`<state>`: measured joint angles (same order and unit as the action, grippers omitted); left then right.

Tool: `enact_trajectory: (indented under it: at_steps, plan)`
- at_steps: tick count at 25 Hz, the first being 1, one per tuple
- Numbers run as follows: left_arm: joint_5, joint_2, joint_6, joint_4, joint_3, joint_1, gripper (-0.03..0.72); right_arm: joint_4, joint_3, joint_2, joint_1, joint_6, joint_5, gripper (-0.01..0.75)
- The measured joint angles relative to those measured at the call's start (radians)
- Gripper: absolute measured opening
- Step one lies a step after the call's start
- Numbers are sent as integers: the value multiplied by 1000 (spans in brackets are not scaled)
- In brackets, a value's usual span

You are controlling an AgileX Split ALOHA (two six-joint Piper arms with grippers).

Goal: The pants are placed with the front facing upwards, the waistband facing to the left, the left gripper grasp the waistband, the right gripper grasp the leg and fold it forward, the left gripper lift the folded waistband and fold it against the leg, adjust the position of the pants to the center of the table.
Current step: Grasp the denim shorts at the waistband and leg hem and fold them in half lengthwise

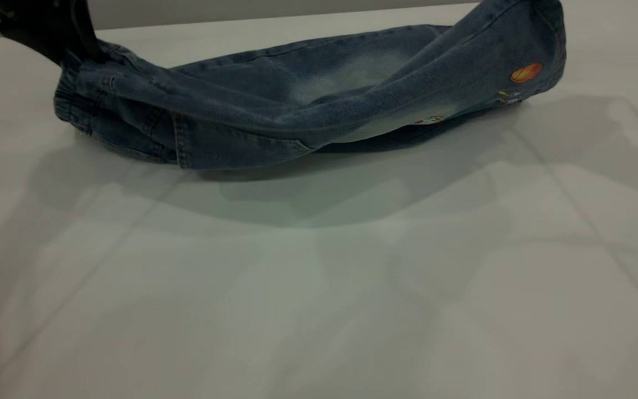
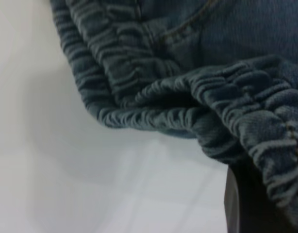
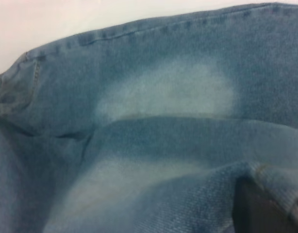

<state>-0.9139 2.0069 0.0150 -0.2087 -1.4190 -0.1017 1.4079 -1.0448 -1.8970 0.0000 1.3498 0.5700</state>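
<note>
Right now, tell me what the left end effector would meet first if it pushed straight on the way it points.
Probably the table. The left end effector reaches down from the upper left onto the waistband it already grips, and bare tabletop appears to lie just beyond the cloth. Depth is unclear, so this is a guess.

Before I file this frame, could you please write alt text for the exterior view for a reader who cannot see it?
Short blue denim jeans lie lengthwise across a plain white-grey tabletop, both ends lifted and the middle sagging. At the view's left the black left hand grips the gathered elastic waistband; at the right the raised leg end, bearing an orange oval patch, runs out of frame.
</note>
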Motion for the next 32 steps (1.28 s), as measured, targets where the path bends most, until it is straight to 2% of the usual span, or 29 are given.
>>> enact_trajectory:
  at_steps: [6, 9, 16, 32]
  plan:
    - [-60, 75, 0, 8, -112, 0, 150, -93, -100, -90, 0, -88, 31, 15]
    - [-65, 114, 7, 25, -175, 0, 150, -104, -146, -126, 1, -92, 39, 15]
    - [-158, 200, 54, 120, -329, 0, 150, -104, -243, -181, 1, -95, 44, 15]
    - [-129, 320, 75, 209, -538, 0, 148, -119, -439, -343, 1, -94, 71, 15]
